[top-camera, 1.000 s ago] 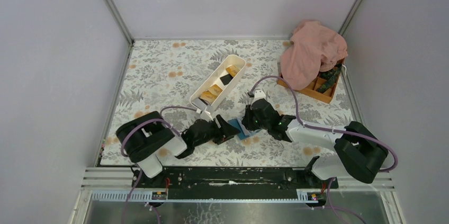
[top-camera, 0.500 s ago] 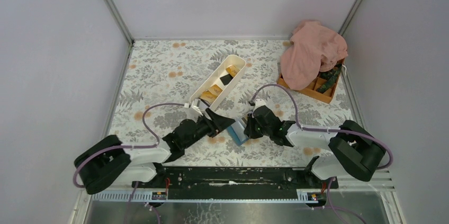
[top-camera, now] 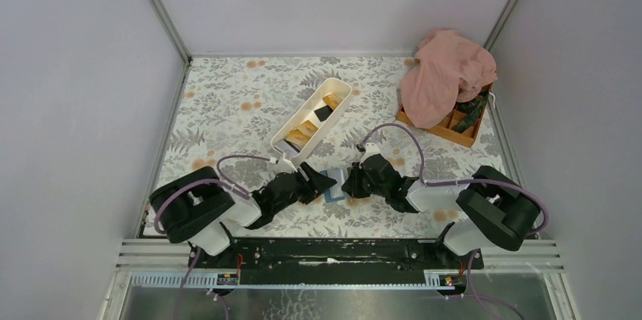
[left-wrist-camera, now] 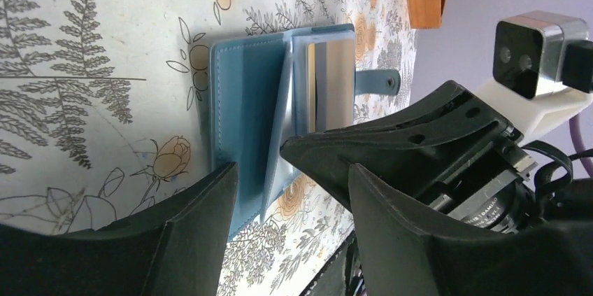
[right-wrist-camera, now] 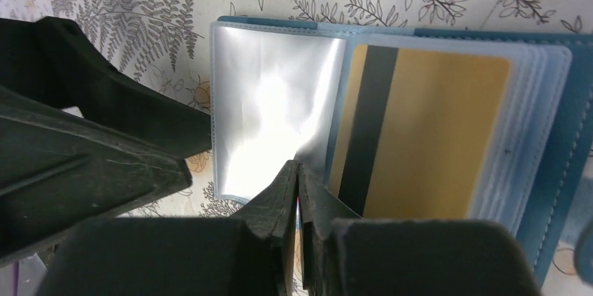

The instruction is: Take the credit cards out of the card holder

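The blue card holder (top-camera: 330, 187) lies open on the flowered table between my two grippers. Its clear sleeves fan out (right-wrist-camera: 273, 114), and one orange-yellow credit card (right-wrist-camera: 433, 135) with a black stripe sits inside a sleeve. In the left wrist view the card holder (left-wrist-camera: 245, 100) has one sleeve standing upright. My right gripper (right-wrist-camera: 297, 167) is shut on the lower edge of that sleeve. My left gripper (left-wrist-camera: 294, 170) stands open at the holder's near edge, one finger on each side of it, touching nothing. From above, the left gripper (top-camera: 312, 181) and right gripper (top-camera: 348, 184) nearly meet.
A long white tray (top-camera: 333, 91) holding several cards lies just behind the grippers. At the back right, a pink cloth (top-camera: 447, 78) is draped over an orange compartment box (top-camera: 454, 129). The enclosure walls stand close on both sides.
The right gripper's jaws have closed and it has moved lower, with the holder still between the grippers. The left arm swung out and back; its gripper stays open by the holder.
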`<state>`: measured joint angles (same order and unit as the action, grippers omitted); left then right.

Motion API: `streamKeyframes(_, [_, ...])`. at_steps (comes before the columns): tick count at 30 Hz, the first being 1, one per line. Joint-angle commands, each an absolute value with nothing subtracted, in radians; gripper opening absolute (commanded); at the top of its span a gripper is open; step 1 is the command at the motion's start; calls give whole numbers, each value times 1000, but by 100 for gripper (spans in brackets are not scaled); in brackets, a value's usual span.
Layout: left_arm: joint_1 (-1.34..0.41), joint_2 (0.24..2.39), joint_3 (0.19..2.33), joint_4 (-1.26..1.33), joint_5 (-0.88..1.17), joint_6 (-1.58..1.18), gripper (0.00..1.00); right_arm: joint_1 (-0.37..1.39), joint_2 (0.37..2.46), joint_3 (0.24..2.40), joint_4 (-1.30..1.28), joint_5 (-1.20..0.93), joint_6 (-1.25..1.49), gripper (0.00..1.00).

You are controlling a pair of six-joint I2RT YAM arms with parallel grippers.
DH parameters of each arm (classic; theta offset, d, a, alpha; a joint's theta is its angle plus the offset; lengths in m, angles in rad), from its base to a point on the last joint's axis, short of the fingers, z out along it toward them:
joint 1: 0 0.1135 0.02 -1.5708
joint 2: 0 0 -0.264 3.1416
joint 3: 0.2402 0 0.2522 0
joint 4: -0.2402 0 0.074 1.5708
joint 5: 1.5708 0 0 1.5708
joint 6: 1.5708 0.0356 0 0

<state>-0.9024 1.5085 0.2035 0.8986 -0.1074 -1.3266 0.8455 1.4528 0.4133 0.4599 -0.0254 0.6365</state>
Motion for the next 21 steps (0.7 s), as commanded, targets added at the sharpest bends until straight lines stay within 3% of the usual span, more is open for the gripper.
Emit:
streamKeyframes(1, [-907,1591,219,1155,-107,-1405,66,856,1512,388,486,-53,655,9])
streamKeyframes(6, [-907,1512,203,1142,-123,-1400,66,857,1547,383,520,-63,661,9])
streamKeyframes(13, [-912,1228,362,603,-171,-1203,67,857,1563,382,543,-72,667,8])
streamKeyframes(18, [-914,1292,433,561,-116,-1152,68,857,1561,386,548,-71,670,8])
streamKeyframes(21, [-913,1401,418,674,-52,-1192,68,857,1554,386,545,-70,667,8])
